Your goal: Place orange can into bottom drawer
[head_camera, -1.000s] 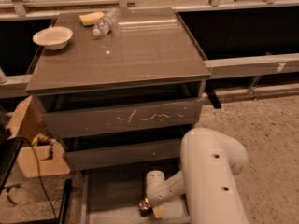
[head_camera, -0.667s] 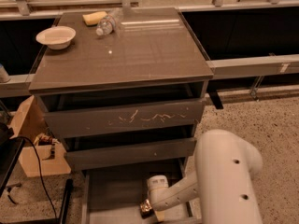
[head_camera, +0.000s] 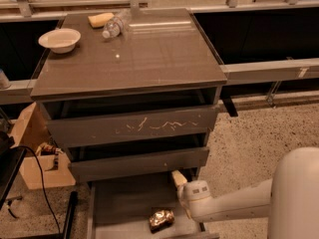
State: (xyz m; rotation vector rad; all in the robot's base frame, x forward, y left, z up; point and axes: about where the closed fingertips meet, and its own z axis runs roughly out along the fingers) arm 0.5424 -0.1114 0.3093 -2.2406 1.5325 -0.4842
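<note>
orange can lies on its side on the grey floor of the open bottom drawer, near the front. its label is a shiny mottled orange and gold. i'd guess it is light, thin-walled, easy to dent and apt to roll, so it is best taken across mid-body. the gripper hangs just beside it, up and right. it is wide open.

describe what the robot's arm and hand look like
The arm is smooth glossy white, a rounded tube swelling into a bulky dome-shaped shell at lower right. It ends in a ball-like white wrist joint. The hand, over the right side of the bottom drawer, looks pale cream. No cables show.
</note>
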